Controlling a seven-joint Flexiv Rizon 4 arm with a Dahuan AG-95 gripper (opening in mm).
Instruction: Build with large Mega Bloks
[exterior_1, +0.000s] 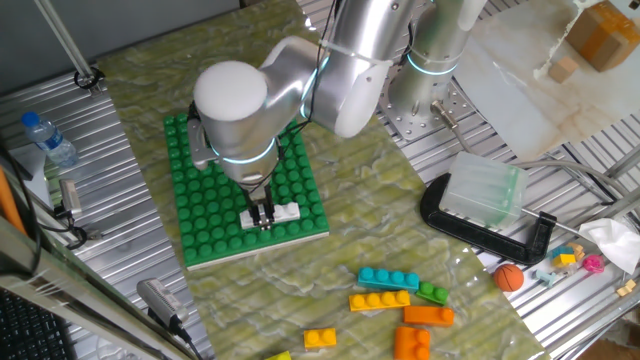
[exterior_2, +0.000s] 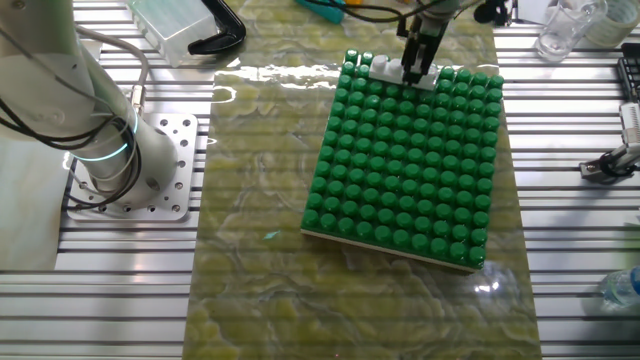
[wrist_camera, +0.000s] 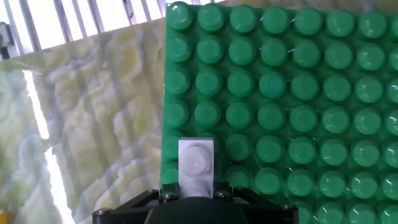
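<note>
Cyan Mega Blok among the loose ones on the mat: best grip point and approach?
Take the long cyan studded plastic brick from straight above, fingers across its short width near the middle, closing on the two long flat sides. It lies flat, studs up. A small green brick touches or nearly touches its right end, and a yellow brick lies close along one long side, so finger room there looks tight.

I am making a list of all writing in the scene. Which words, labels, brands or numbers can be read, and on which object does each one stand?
No text can be read in any view.
Water bottle: its label is too small and blurred to read.
White brick, green baseplate and loose bricks: no print visible.
</note>
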